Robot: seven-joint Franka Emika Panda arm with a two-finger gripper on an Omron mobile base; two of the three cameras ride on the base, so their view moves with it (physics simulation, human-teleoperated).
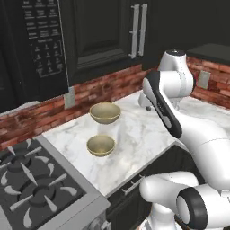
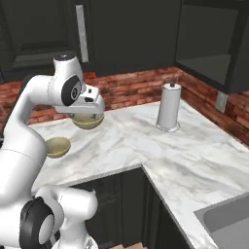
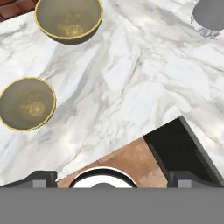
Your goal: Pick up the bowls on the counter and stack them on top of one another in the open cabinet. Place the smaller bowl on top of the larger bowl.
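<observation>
Bowls on counter [image 1: 148, 134], both upright, well apart: larger bowl [image 1: 105, 112] near brick wall [image 1: 108, 90], smaller bowl [image 1: 100, 145] nearer front edge, beside hob [image 1: 31, 184]. Gripper [image 3: 109, 177] high above counter, fingers spread wide, holding nothing.

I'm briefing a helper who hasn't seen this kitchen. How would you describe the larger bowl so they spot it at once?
Start at the grey gas hob and look to the white marble counter beside it. Two olive-yellow bowls sit there, apart. The larger bowl is the one nearer the brick wall; the smaller bowl sits closer to the counter's front edge.
</observation>
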